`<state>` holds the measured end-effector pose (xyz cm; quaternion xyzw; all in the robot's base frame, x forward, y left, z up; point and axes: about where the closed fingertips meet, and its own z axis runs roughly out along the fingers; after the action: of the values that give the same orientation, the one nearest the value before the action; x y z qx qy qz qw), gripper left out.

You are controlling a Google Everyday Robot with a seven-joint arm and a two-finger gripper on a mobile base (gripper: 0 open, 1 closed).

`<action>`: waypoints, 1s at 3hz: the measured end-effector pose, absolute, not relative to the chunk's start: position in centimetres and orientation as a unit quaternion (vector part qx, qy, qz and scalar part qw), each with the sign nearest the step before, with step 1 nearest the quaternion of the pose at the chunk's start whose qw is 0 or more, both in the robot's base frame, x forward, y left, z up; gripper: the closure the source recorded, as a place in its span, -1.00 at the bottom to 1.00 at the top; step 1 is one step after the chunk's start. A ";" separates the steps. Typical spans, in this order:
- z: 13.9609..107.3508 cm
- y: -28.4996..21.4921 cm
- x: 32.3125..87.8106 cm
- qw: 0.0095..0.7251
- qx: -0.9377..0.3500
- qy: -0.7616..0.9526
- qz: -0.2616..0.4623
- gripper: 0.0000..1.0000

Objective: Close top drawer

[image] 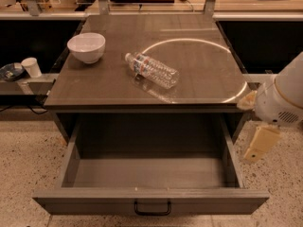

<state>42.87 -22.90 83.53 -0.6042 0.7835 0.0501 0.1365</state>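
The top drawer (151, 201) is pulled far out below the cabinet top. It is a wide grey box with tall sides, and nothing shows inside it. Its flat front carries one black loop handle (152, 208) at the centre, near the bottom edge of the camera view. My gripper (260, 143) hangs from the white arm at the right, just outside the drawer's right side wall and above the floor. It does not touch the drawer.
On the cabinet top (109, 86) lie a white bowl (86, 47) at the left and a clear plastic bottle (152, 70) on its side near the middle. A small white cup (31, 66) stands on a ledge at the far left. Speckled floor surrounds the drawer.
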 end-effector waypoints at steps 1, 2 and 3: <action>80.2 -21.9 41.5 0.115 -0.613 0.777 0.079 -0.15; 78.8 -20.5 39.5 0.100 -0.622 0.770 0.106 0.31; 76.9 -17.4 35.5 0.084 -0.625 0.764 0.138 0.90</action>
<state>35.45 -17.41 76.85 -0.6246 0.7640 0.1381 0.0838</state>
